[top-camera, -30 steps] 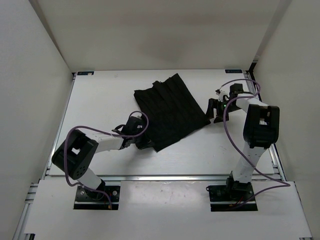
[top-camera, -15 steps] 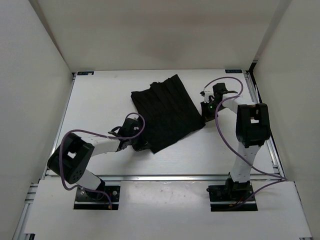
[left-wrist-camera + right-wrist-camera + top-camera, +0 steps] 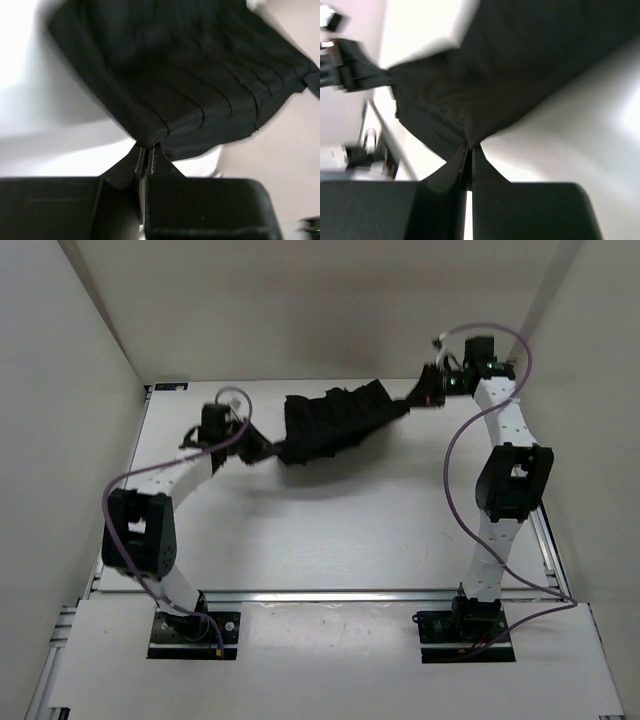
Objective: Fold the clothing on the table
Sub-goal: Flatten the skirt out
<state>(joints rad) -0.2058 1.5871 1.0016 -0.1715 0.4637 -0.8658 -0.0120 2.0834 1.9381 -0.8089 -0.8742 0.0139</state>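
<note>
The left fingers [image 3: 145, 156] are pinched tight on one corner of the clothing [image 3: 335, 420]. The right fingers [image 3: 469, 155] are pinched tight on another corner. The black clothing hangs between both sets of fingers, up off the white bench [image 3: 350, 525].

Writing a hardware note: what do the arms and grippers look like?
Both arms are white tubes with boxy black joints. A purple cable loops along the right arm, another along the left arm. The left gripper and right gripper are black, with narrow tapering fingers.
</note>
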